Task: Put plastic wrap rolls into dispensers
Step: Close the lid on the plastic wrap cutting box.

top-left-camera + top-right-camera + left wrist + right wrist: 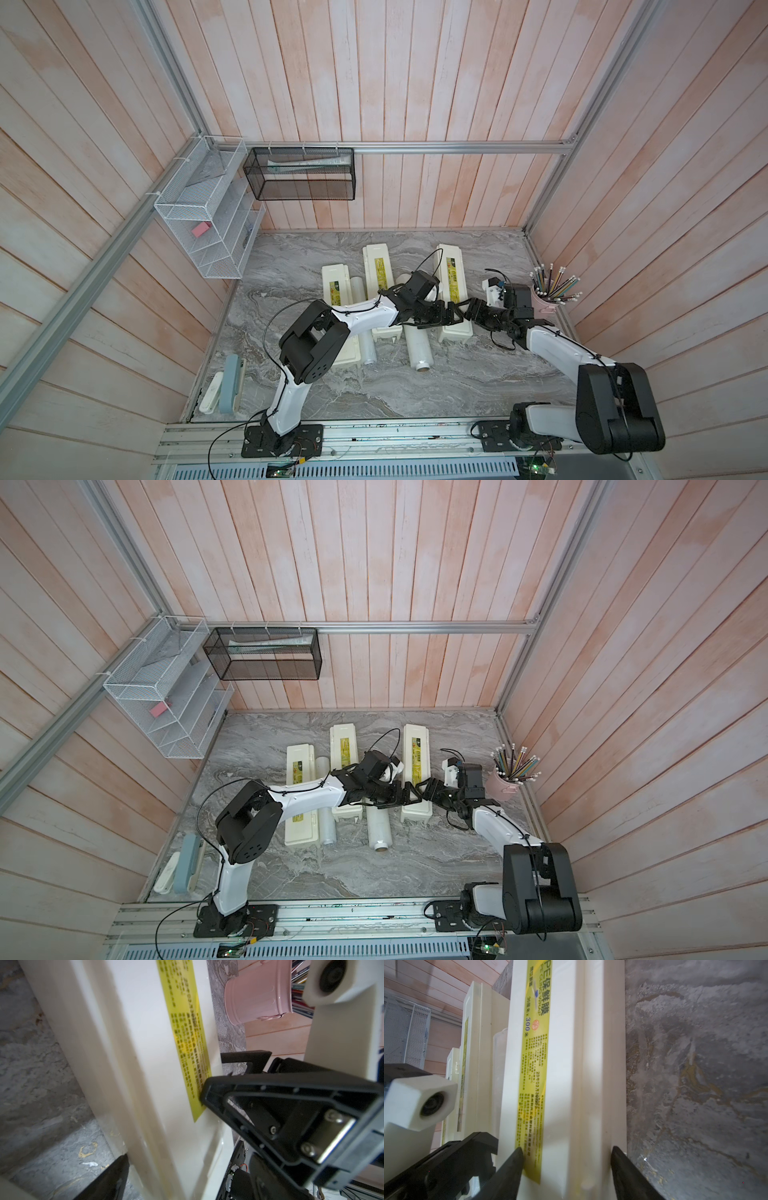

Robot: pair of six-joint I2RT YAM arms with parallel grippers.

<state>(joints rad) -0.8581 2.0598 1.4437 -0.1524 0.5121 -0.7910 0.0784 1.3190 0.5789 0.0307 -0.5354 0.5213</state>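
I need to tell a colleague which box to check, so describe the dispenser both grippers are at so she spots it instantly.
On the grey marble tabletop, three cream dispensers lie side by side. She wants the rightmost dispenser as the robot sees it, nearest the pink pencil cup. Unlike its neighbours, it has the left gripper and right gripper straddling it from opposite sides.

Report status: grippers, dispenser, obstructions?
Left gripper open, astride right dispenser. Right gripper astride it too, grip unclear. Dispenser shut; roll beside it on table. Pencil cup close to right wrist.
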